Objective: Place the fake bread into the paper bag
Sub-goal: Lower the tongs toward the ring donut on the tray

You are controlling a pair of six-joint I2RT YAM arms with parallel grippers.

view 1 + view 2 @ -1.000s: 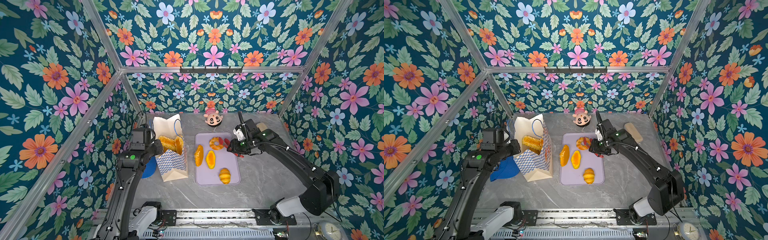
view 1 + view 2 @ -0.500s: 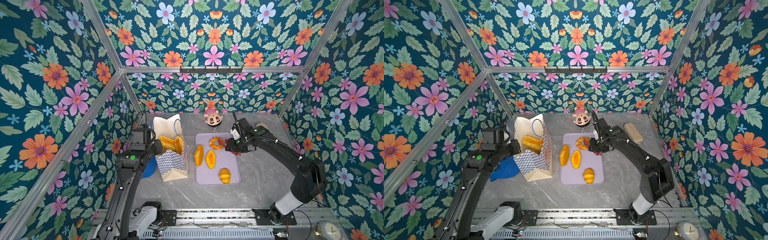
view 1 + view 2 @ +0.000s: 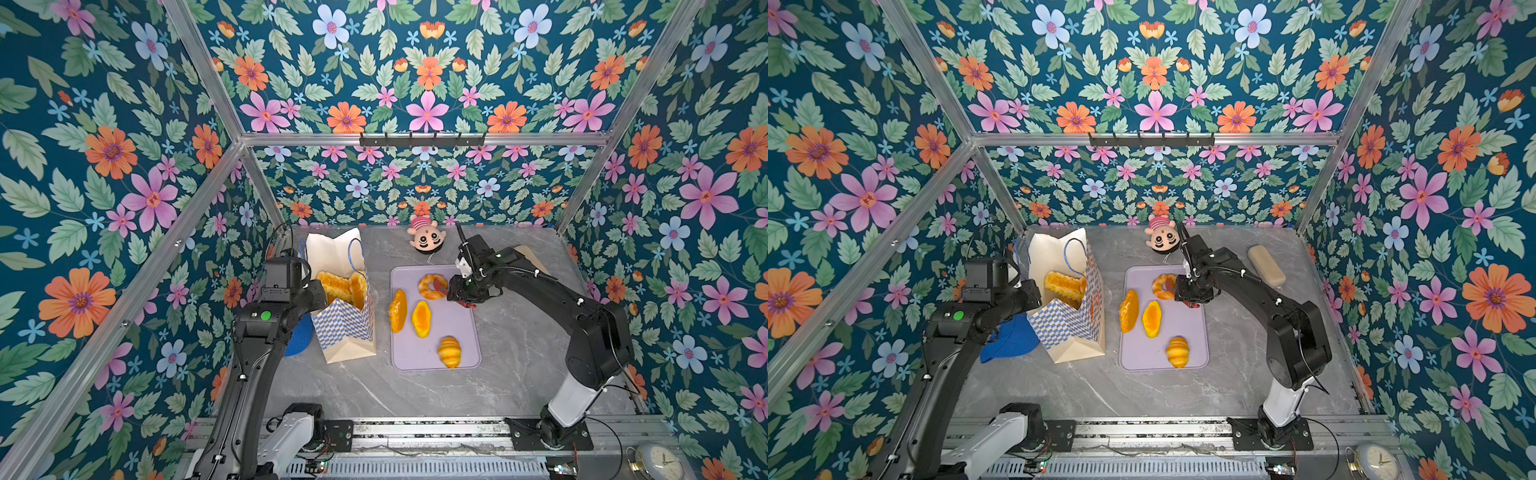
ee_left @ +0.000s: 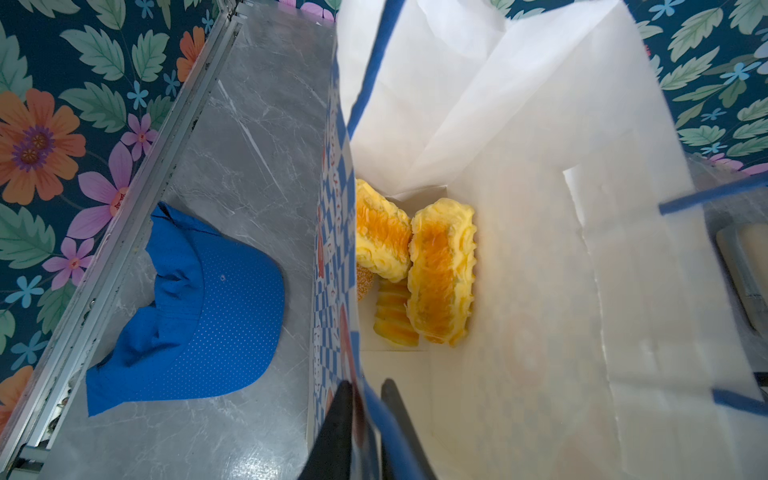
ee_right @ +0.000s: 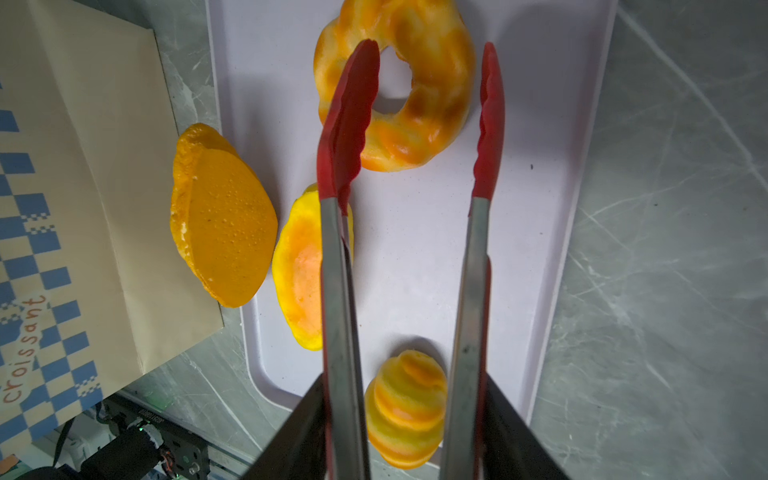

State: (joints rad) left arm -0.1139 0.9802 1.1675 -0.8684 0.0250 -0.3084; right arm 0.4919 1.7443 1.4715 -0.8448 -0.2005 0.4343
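The paper bag (image 3: 345, 328) (image 3: 1067, 332) stands open at the left, and my left gripper (image 3: 318, 291) (image 4: 365, 399) is shut on its near rim. Inside the bag (image 4: 540, 208) lie two ridged loaves (image 4: 380, 232) (image 4: 440, 270) and a striped piece (image 4: 392, 320). On the lilac tray (image 3: 419, 357) rest a ring doughnut (image 3: 432, 286) (image 5: 436, 120), two flat ovals (image 3: 397, 305) (image 3: 420, 318) and a croissant (image 3: 449, 352). My right gripper (image 3: 457, 291) (image 5: 403, 415) is shut on red-tipped tongs (image 5: 349, 116). The tongs stand spread, one tip over the ring by its hole, the other outside its rim.
A blue cap (image 3: 1009, 340) (image 4: 199, 299) lies left of the bag by the wall. A doll head (image 3: 426, 239) sits at the back, and a pale beige block (image 3: 1266, 265) lies at the back right. A clock (image 3: 1374, 461) is at the front right corner.
My right arm has shifted left, bringing the tongs' tips over the ring doughnut, and the tongs have spread a little wider. The left arm and the bag have not moved.
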